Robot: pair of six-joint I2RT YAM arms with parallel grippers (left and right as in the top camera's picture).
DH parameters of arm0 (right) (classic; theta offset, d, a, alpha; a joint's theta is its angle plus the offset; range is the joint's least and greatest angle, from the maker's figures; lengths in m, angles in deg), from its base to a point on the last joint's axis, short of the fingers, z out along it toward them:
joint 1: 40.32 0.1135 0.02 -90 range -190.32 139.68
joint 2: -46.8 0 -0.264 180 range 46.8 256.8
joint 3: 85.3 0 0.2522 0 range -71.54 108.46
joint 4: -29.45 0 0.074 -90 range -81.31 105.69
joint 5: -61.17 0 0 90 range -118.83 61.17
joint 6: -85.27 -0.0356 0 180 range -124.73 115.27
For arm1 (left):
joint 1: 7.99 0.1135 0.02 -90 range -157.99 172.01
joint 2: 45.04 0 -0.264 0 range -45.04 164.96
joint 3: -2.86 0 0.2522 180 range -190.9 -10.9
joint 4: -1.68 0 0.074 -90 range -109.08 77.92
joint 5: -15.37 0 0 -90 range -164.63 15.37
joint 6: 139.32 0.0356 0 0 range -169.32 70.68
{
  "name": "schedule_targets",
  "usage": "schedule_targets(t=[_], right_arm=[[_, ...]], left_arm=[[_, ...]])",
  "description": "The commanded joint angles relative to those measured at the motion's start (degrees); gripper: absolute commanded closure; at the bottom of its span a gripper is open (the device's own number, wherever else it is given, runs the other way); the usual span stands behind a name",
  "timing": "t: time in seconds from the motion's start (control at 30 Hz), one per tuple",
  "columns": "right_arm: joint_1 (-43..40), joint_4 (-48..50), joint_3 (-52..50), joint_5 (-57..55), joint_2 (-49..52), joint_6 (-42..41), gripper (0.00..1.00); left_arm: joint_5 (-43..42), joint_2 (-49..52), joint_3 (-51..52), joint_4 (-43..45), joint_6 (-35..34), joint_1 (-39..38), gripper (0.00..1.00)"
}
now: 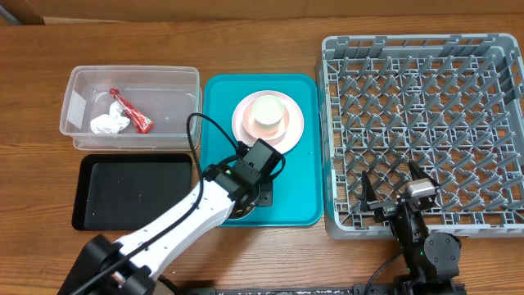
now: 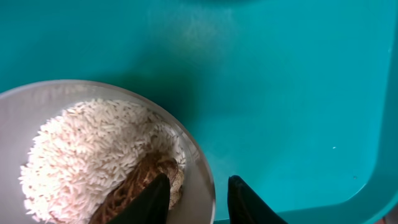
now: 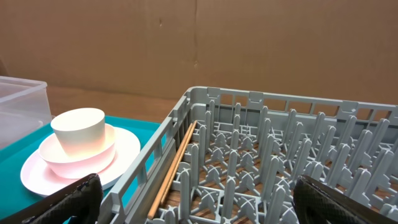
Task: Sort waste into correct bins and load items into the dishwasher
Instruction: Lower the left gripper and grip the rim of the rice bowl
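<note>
Straddling bowl (image 2: pixel 196 163) rim with left claw (image 2: pixel 198 180) slack, right claw (image 3: pixel 196 186) gaping empty; could dump rice (image 2: pixel 87 149) onto teal tray (image 2: pixel 280 93) if clamped askew and lifted.

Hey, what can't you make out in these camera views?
Left wrist: rice bowl cut off by left and bottom edges.
Overhead: same bowl mostly hidden under the left arm.
Overhead: red wrapper print too small to read.
Right wrist: clear tub cut off at left edge.
</note>
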Motion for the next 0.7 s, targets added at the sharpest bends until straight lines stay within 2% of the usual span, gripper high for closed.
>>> schedule_targets(t=[0.0,0.53,0.63,0.67], right_arm=[[0.31,0.37,-0.61,-0.57,-0.68,0.0,0.0],[0.31,0.37,-0.61,-0.57,-0.68,0.0,0.0],[0.31,0.37,-0.61,-0.57,-0.68,0.0,0.0],[0.31,0.37,-0.61,-0.57,-0.68,0.0,0.0]], left_arm=[[-1.31,0.9,0.68,0.13,2.34,-0.09,0.69],[-1.77,0.92,0.68,-1.81,5.18,-0.11,0.79],[-1.42,0.9,0.68,-1.79,5.16,-0.11,0.87],[-0.92,0.92,0.68,-1.6,5.16,-0.11,0.87]])
